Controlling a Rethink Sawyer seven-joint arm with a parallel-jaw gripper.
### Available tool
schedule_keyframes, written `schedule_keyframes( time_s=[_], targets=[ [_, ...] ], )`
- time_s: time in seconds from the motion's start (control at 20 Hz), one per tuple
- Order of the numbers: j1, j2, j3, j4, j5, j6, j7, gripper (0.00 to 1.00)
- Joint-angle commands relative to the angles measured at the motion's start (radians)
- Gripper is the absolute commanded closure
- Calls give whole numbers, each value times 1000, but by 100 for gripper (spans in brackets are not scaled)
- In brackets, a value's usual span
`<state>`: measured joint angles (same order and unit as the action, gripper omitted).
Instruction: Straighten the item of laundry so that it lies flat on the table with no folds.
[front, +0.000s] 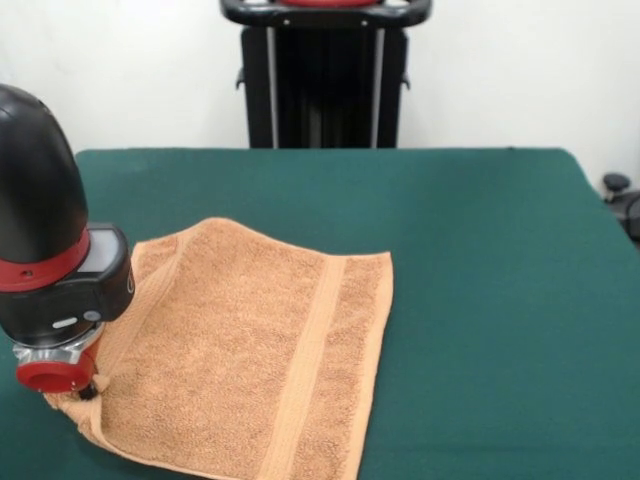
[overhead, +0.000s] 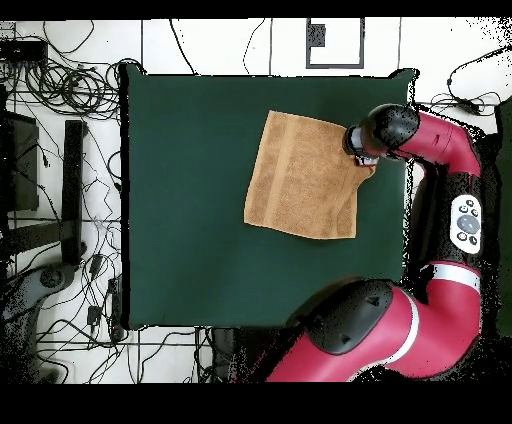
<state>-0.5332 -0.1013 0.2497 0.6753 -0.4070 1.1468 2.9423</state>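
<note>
- We see the towel (front: 250, 360) spread mostly flat on the table (front: 480, 250) (near one edge).
- Our gripper (front: 85, 390) sits at one bunched corner; we cannot tell its finger state.
- That corner is left to smooth.

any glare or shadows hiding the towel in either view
Front view: even light, no glare; the arm blocks the towel corner where the gripper meets it, and the frame's bottom edge crops it. Overhead view: the towel is evenly lit, its corner hidden under the gripper.

You have open table (front: 480, 260) all around the gripper (front: 88, 388); only the towel (front: 250, 350) lies beneath it.
</note>
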Motion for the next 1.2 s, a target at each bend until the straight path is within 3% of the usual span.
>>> schedule_keyframes(
  time_s=[0.05, 0.4, 1.2],
  targets=[
    [6, 25, 76, 42, -18, -70, -348, 100],
    [34, -16, 74, 29, 19, 36, -286, 100],
    [43, -45, 74, -18, 48, 149, -288, 100]
  ],
)
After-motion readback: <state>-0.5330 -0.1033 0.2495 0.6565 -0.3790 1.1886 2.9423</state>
